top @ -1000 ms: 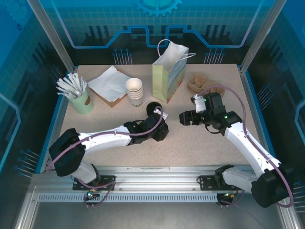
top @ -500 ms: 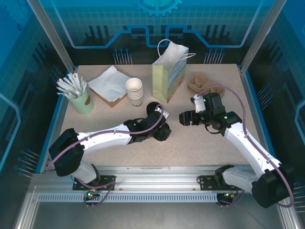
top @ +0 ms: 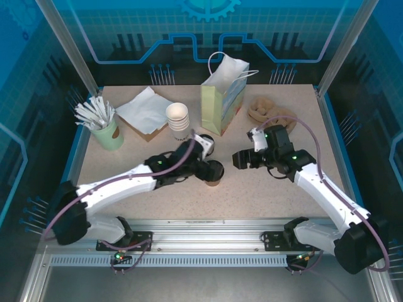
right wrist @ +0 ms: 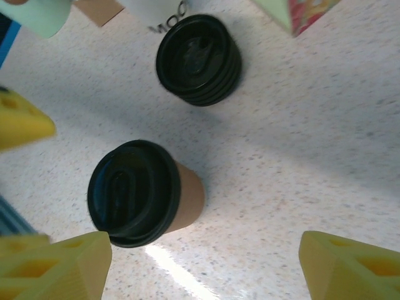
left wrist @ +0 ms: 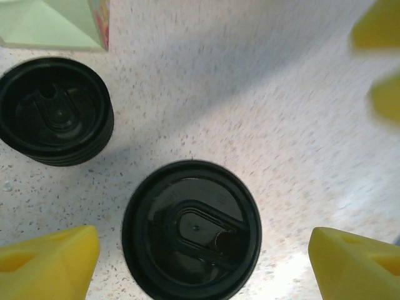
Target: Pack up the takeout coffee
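Note:
The takeout coffee (top: 215, 173) is a tan paper cup with a black lid, standing upright on the table in front of the paper bag (top: 222, 95). My left gripper (top: 206, 165) hovers over it and is open. In the left wrist view the lid (left wrist: 191, 229) lies between the yellow fingers (left wrist: 53, 265), with table showing on both sides. My right gripper (top: 242, 158) is open just right of the cup. Its wrist view has the cup (right wrist: 142, 191) at the left, near one finger (right wrist: 59, 265), with nothing between the fingers.
A stack of loose black lids (top: 206, 145) (left wrist: 55, 111) (right wrist: 199, 59) sits just behind the cup. White cups (top: 178, 119), napkins (top: 145, 110) and a green cup of stirrers (top: 101, 124) stand at the back left. A tan bundle (top: 261, 108) lies right of the bag.
My left gripper has opened and drawn back from the cup, which now stands free. The left arm has swung its elbow up and left. The right gripper has edged slightly left.

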Motion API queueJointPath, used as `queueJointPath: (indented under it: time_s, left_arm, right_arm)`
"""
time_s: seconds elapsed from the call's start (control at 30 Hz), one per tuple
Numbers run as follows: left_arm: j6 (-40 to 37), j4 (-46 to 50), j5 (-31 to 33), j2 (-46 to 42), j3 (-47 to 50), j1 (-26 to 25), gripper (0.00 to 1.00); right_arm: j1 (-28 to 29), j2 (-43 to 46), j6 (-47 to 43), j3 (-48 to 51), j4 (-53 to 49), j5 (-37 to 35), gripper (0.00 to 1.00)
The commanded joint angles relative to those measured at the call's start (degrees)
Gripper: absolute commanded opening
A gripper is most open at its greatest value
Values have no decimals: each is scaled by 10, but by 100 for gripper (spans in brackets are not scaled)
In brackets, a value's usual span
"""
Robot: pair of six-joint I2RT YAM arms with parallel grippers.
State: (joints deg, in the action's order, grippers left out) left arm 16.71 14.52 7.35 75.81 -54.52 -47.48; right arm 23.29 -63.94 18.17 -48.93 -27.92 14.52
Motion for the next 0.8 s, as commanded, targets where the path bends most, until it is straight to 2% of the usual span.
queueJointPath:
  time_s: [0.0,0.17,0.27,0.53,0.77]
  left_arm:
    - [58,-10,-104,-30,45,59,88]
    - [106,-58,-216,-23,87,126,88]
    - [122,-81,-249,-5,96,140,86]
    - [127,-101,-268,33,109,149,74]
    - [129,-121,-273,61,126,150,68]
  right_arm:
    - [29,-29,27,27,60,52,84]
    - [48,-80,44,37,115,87,85]
    - [46,-104,46,37,130,92,83]
    - [25,-169,55,34,163,134,70]
    - [17,-192,50,44,166,138,62]
